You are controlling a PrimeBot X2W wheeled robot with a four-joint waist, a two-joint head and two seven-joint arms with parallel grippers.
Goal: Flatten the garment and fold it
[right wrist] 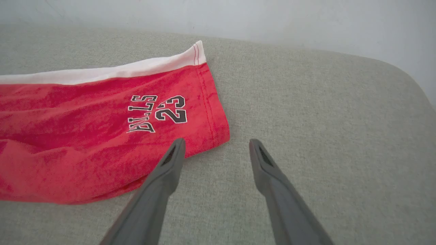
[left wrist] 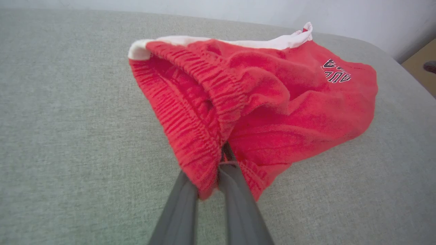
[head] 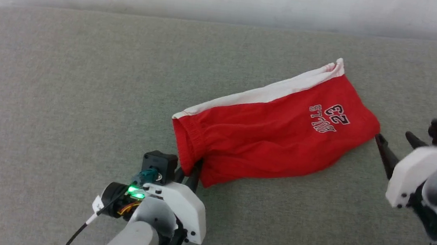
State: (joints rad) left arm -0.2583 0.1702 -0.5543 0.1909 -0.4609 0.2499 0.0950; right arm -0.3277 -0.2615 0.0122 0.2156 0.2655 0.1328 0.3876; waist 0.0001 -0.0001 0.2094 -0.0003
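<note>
Step in hand, by my read: flattening, no fold yet. The garment point(head: 266, 132) lies mid-tabletop point(head: 63, 80), bunched and doubled over, w/ the white stripe point(head: 262, 94) on the far edge, the waistband point(head: 185, 143) near-left and the hem point(head: 368, 110) w/ the 23 print point(head: 336, 113) right. My left pincer point(head: 190, 168) is clamped on the waistband's near corner. My right pincer point(head: 395, 140) is spread wide, holding nothing, just beside the hem's near corner. Next move, imo: close the right one on that corner, then draw both ends apart to take out slack. Thin cloth, so catch both layers.
</note>
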